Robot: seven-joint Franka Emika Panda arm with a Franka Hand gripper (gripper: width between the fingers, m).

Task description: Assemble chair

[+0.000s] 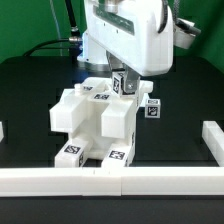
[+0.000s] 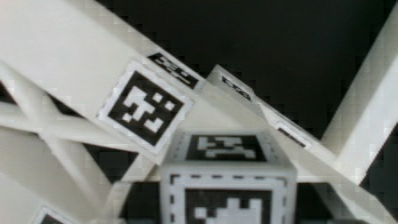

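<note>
**White plastic parts bunched mid-table, arm down at the far edge**

Exterior view. Chunky matte white chair pieces (image 1: 92,120) sit bunched at the middle of the black table (image 1: 30,95). Blocks are stacked and butted together, with two tagged feet toward the front. A small tagged block (image 1: 152,108) stands just beside the cluster on the exterior view's right; touching or apart, cannot tell. The gripper (image 1: 124,86) is low at the cluster's far edge, fingertips around a white tagged block. The jaws show below its bulky white body, partly closed and holding the block. A plain white border rail (image 1: 100,181) runs along the front, with short returns at both sides.

Wrist view. Very close in. Slanting white struts of the braced frame (image 2: 63,140) cross the picture. A square tag (image 2: 148,103) sits on one flat face, and a tagged block, held in the gripper, shows beneath it. Dark fingertips show on both sides of the block.

Step, as judged: mid-assembly, nothing yet reads as a finished chair. The arm looks to be gripping or seating a part at the frame. The next move calls for opening the gripper and leaving the block on top of the white structure. Side load on the stacked blocks is the risk, since they look only loosely set.

Containers: none seen, no bin, tray or box. The parts lie straight on the table inside the rail.
</note>
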